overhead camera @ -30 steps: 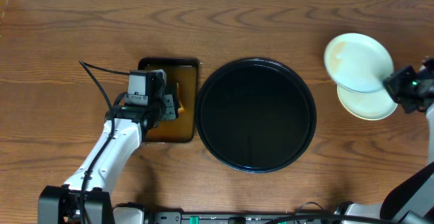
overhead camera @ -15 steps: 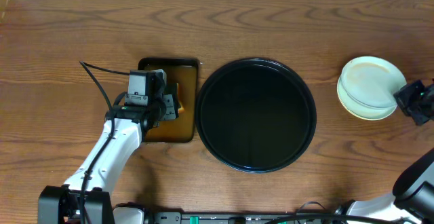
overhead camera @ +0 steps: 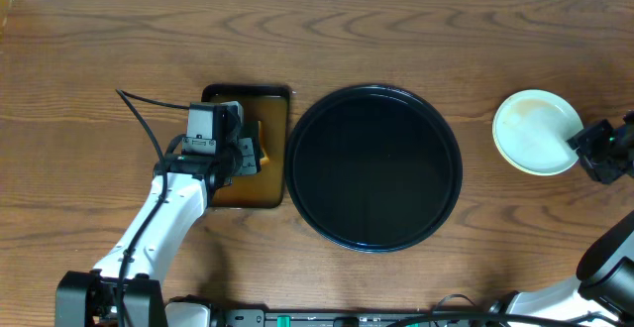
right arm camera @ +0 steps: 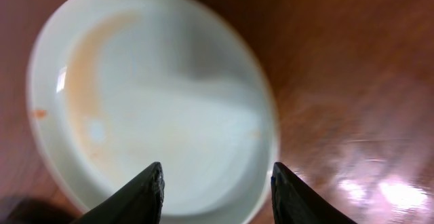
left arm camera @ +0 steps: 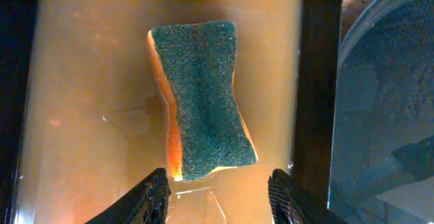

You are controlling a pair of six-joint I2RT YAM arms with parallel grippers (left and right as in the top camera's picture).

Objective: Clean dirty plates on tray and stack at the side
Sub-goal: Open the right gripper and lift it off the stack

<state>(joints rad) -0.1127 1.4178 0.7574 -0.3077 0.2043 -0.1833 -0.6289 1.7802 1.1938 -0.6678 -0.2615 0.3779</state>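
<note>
A stack of pale plates lies on the table at the right, beside the round black tray, which holds nothing. In the right wrist view the top plate shows a faint orange smear. My right gripper is open just at the plates' right edge, its fingers spread over the rim and holding nothing. My left gripper is open over the small brown tray. Its fingers stand just short of a green and orange sponge lying in the wet tray.
The small brown tray's dark rim stands between the sponge and the black tray's edge. Bare wooden table lies behind and around both trays. A black cable runs along the left arm.
My right gripper lowered a plate onto the stack at the right, let it go and drew back a little to the right. The left arm has not moved.
</note>
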